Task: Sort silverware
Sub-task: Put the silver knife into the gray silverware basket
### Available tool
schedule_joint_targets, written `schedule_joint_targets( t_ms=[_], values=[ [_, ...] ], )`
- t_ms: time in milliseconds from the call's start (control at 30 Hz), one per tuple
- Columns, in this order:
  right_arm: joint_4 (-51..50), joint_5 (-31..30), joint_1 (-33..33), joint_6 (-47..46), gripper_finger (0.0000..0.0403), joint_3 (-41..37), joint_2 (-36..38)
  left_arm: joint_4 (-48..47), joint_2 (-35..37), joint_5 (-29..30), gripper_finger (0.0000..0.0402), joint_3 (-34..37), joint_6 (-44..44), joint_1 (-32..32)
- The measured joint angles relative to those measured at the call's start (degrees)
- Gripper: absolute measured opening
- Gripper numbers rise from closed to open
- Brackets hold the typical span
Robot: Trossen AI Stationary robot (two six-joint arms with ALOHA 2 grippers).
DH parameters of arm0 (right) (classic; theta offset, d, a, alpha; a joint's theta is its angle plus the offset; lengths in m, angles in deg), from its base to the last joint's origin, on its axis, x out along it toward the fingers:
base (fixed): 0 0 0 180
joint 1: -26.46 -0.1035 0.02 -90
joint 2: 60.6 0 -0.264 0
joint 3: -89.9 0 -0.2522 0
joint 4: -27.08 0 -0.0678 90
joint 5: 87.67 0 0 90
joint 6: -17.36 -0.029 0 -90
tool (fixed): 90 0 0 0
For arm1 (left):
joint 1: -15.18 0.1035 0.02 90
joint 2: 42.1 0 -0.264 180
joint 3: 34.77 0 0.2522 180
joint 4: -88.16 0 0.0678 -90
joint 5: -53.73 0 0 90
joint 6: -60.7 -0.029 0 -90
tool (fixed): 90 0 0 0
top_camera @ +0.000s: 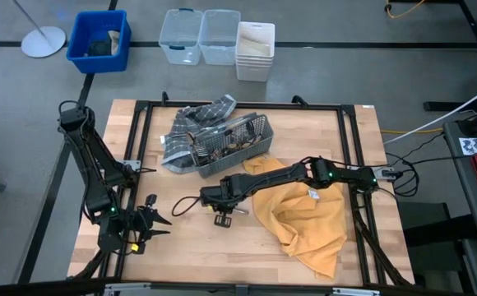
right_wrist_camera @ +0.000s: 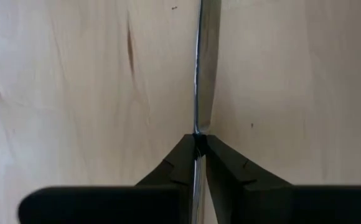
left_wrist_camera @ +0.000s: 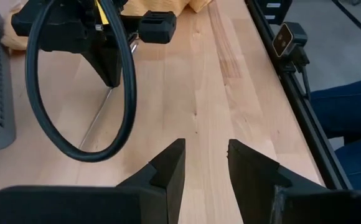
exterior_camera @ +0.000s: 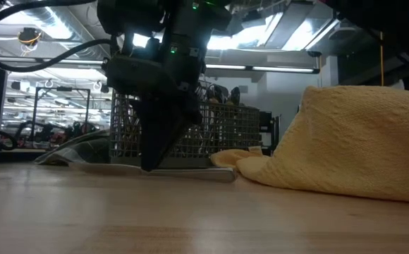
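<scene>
The right gripper [right_wrist_camera: 199,144] sat closest to the lens in its wrist view, its jaws pinched tight on a slim knife [right_wrist_camera: 206,68] that lay flat on the bench [right_wrist_camera: 75,93], the blade running straight away from the fingertips [right_wrist_camera: 179,163]. From above, that gripper [top_camera: 206,197] was near the bench's middle, just in front of the caddy [top_camera: 226,144], with the right arm stretched across a yellow cloth [top_camera: 304,222]. At bench height the gripper [exterior_camera: 150,164] pointed down with its tips at the wood, and the knife [exterior_camera: 190,171] showed as a thin bright strip lying along the surface toward the cloth [exterior_camera: 352,148].

The rest of the silverware [top_camera: 222,148] stood jumbled in the grey mesh caddy, which rested toward the back of the bench, partly on a checked grey towel [top_camera: 193,123]. How many pieces it held could not be told.

The left gripper [top_camera: 158,222] waited near the front left corner, apart from the right one. Its jaws stood parted and empty, the two fingers [left_wrist_camera: 168,174] with a clear gap of bare wood between them. Its wrist view looked across at the right gripper [left_wrist_camera: 109,78] and a loop of black cable [left_wrist_camera: 81,81].

Beyond the bench, on the floor, stood a blue bin [top_camera: 99,39], clear bins [top_camera: 199,34] and a white tub [top_camera: 255,49].
</scene>
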Motion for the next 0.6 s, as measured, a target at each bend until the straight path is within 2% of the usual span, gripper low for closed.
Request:
schedule_joint_targets(
  t_ms=[367,500,600],
  values=[
    [-0.27,-0.32,-0.01,0.97,0.0039,0.00,0.09,0.18,-0.48,1.11,0.0108,-0.02,0.75,0.37],
    [-0.31,-0.33,-0.02,0.97,0.0039,0.00,0.09,0.14,-3.02,5.44,0.0108,-0.02,-0.54,3.14],
    [-0.36,-0.33,-0.02,0.97,0.0039,0.00,0.09,0.15,-5.09,5.81,0.0108,-0.02,-2.57,6.51]
  ],
)
